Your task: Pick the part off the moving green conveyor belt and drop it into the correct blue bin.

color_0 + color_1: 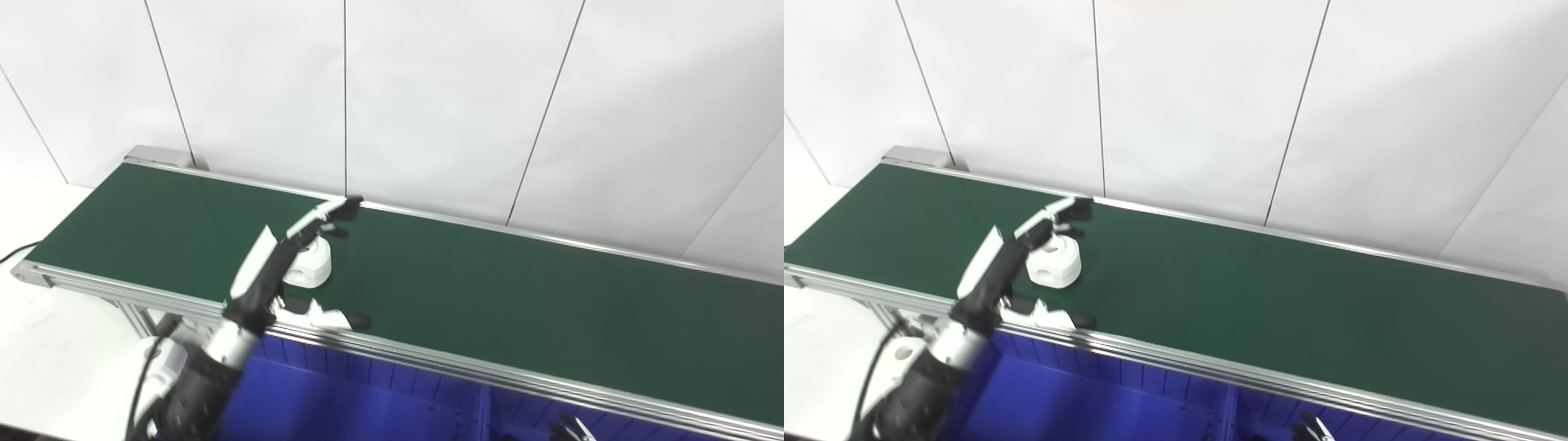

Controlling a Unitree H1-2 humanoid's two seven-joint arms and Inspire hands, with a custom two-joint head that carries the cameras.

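Observation:
A white round part [1055,262] with a hole in its top lies on the green conveyor belt [490,288], left of the middle. My left hand [288,257] reaches over the belt's near rail, open, its fingers [324,215] spread above and behind the part and its thumb [334,318] low in front of it. The fingers partly hide the part in the left eye view. The hand is around the part and is not closed on it. Only the fingertips of my right hand [572,429] show at the bottom edge, below the belt.
Blue bins [1102,398] sit below the belt's near rail, with a divider [484,410] between two of them. The aluminium rail [429,361] runs along the belt's front. A white panelled wall stands right behind the belt. A white table surface lies at the left.

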